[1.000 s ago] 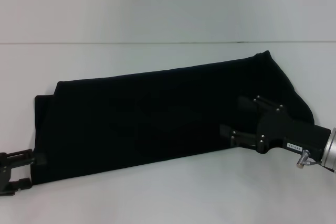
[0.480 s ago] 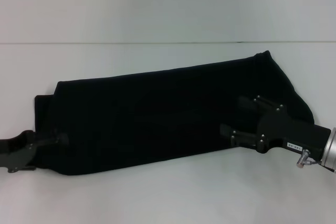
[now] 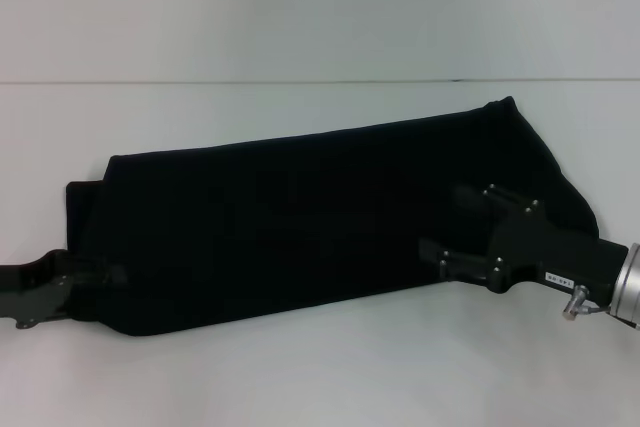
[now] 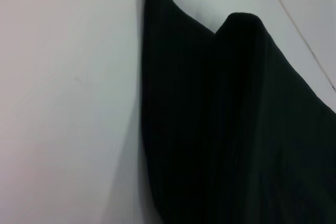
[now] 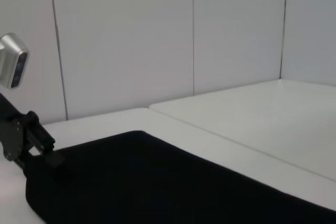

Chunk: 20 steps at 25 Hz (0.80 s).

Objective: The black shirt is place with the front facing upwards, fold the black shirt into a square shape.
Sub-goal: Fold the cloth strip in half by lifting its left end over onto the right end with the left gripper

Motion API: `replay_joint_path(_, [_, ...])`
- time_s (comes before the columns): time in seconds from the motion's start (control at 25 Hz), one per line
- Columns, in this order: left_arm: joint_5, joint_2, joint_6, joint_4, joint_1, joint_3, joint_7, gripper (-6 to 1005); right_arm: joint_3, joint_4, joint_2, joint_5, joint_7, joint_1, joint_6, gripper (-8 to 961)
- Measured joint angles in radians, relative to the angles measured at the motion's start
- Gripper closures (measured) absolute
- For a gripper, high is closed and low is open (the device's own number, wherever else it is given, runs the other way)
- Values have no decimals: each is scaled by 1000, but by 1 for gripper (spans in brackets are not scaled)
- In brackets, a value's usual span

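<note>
We see the worktop (image 3: 300, 377), white and wide, carrying the shirt (image 3: 300, 217), which lies as a long folded black band slanting across it, its higher end on the right side and its lower end on the left. No lettering shows on the upper face.

Against the pictures from a second and half a second ago, the band has barely changed; its left near corner has been drawn a little inward since the first of them. The left gripper (image 3: 85, 277) was out at the very edge then, beside the shirt's left end; it has since come in over that corner and sits about where it was half a second ago. The right gripper (image 3: 445, 232) has not moved.

The left arm reaches in low from the left edge, slanting down toward the worktop. The right arm comes in from the right edge, angled toward the shirt's middle, its body over the cloth's right near edge.

The left fingers (image 3: 110, 272) lie at the shirt's left near corner, touching the cloth; we cannot tell how far apart they stand or whether they pinch it. The right fingers (image 3: 452, 195) are spread apart, one at the near hem and one farther onto the cloth, gripping nothing we can see.
</note>
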Motion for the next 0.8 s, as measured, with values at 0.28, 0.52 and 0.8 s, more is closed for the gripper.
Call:
replay_joint_path(0.28, [-7, 0, -8, 1, -1, -4, 2, 487, -45, 6, 0, -5, 0, -1, 27, 36])
replay_joint_path(0.52, [-7, 2, -15, 1, -1, -1, 4, 834, -46, 13, 0, -3, -2, 0, 32, 36])
replay_joint_path(0.8, [-13, 14, -21, 2, -16, -8, 28, 913, -29, 13, 0, 6, 1, 0, 40, 37])
